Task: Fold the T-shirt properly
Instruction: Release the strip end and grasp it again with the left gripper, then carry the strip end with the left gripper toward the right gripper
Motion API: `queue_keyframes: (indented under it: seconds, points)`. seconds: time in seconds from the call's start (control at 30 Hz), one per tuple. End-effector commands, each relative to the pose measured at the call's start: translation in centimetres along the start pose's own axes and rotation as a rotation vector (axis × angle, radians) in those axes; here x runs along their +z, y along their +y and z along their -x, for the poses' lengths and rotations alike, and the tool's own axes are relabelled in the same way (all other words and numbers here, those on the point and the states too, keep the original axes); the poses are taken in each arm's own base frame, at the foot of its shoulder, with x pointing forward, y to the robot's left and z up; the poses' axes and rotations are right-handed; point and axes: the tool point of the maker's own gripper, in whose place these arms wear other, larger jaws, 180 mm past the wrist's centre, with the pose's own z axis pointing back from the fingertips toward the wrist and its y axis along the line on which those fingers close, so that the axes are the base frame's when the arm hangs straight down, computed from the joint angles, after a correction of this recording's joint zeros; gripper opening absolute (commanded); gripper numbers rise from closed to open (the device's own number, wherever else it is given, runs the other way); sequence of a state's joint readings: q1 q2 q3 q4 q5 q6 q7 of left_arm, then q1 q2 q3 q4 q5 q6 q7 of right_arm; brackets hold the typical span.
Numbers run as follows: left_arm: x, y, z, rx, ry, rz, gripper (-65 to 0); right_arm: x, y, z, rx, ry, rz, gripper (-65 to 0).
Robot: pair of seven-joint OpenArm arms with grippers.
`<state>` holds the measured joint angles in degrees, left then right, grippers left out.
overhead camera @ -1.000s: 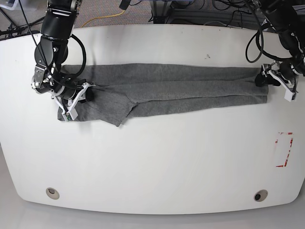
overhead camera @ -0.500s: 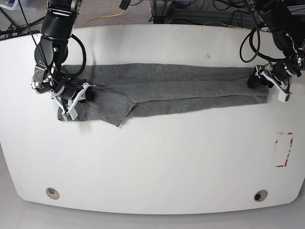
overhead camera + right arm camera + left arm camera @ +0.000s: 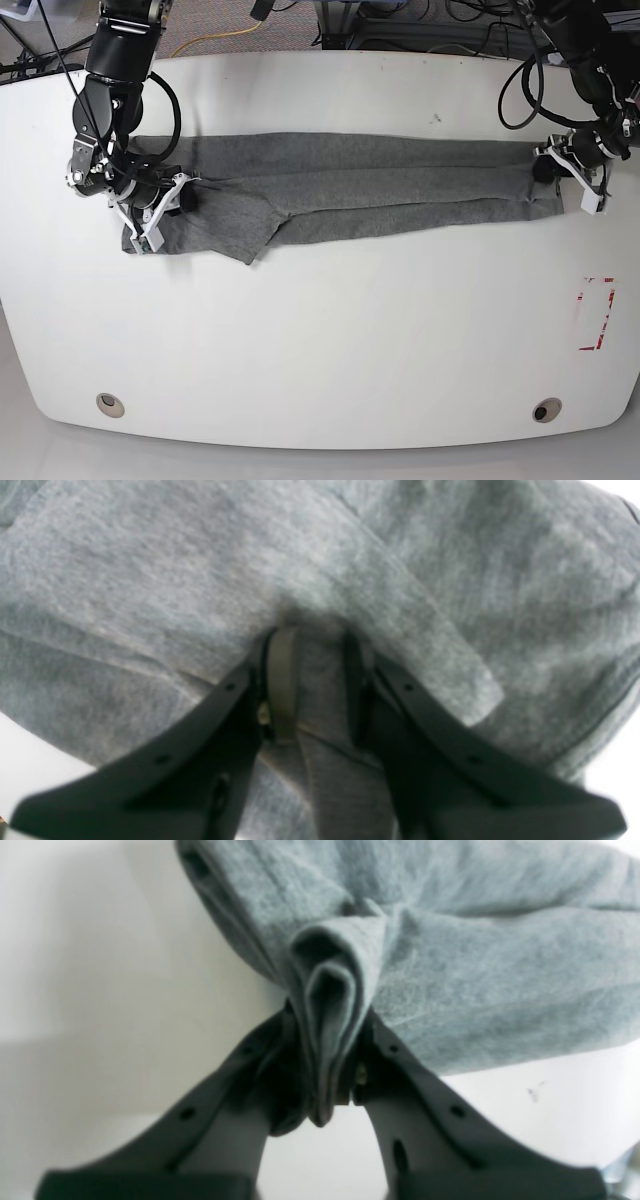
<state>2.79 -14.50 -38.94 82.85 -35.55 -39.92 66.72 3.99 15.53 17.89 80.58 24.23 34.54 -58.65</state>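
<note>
1. We see our left hand [image 3: 327, 1060] clenched on a bunched fold of the plain heather-grey soft knit T-shirt [image 3: 450, 965]; the fabric is squeezed between the two dark fingers [image 3: 400, 1075] and hangs a little below them.
2. In the base view this left hand [image 3: 560, 170] grips the shirt's end at that view's right side, close to the bench edge.
3. Our right hand [image 3: 312, 680] is closed over a flat strip of the same grey cloth, its black fingers [image 3: 415, 720] pressing it from both sides, with fabric filling nearly the whole wrist view.
4. In the base view the right hand [image 3: 160, 205] sits on the shirt's end at that view's left side.
5. The T-shirt [image 3: 350, 190] lies as a long narrow band across the far half of the white rounded bench [image 3: 320, 340], stretched between both hands, with one flap pointing toward the near edge.
6. A red-marked rectangle [image 3: 597, 313] sits on the bench well apart from the shirt.
</note>
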Motion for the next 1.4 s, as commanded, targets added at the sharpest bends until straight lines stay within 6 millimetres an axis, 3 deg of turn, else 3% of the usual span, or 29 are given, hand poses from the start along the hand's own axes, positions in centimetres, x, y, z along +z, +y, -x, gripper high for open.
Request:
queue_keyframes:
  seconds: [0.0,0.3,0.57,0.93,1.17,1.37]
  points:
    - [1.5,-1.4,-3.1,-0.130,-0.066,-0.010,-62.4,0.6,-0.4,-1.1,0.016,-0.026,0.011,-50.4]
    - [3.7,-8.6,-6.3,-0.431,-0.141,0.030,-62.2,0.6,-0.5,-1.0,0.015,-0.025,0.011,-50.4]
    - [2.2,-15.2,-6.3,-0.526,-0.135,0.155,-62.1,0.5,-0.4,-1.0,0.014,-0.026,0.010,-50.4]
    - [-0.1,-22.5,-7.3,-0.562,-0.135,0.312,-61.9,0.6,-0.5,-1.3,0.016,-0.032,0.013,-50.4]
    - [-0.9,-25.7,-6.8,-0.577,-0.131,0.397,-61.9,0.6,-0.5,-1.4,0.016,-0.033,0.013,-50.4]
    - [-1.8,-26.6,-6.1,-0.653,-0.082,0.360,-61.8,0.6,-0.5,-1.4,0.016,-0.033,0.013,-50.4]
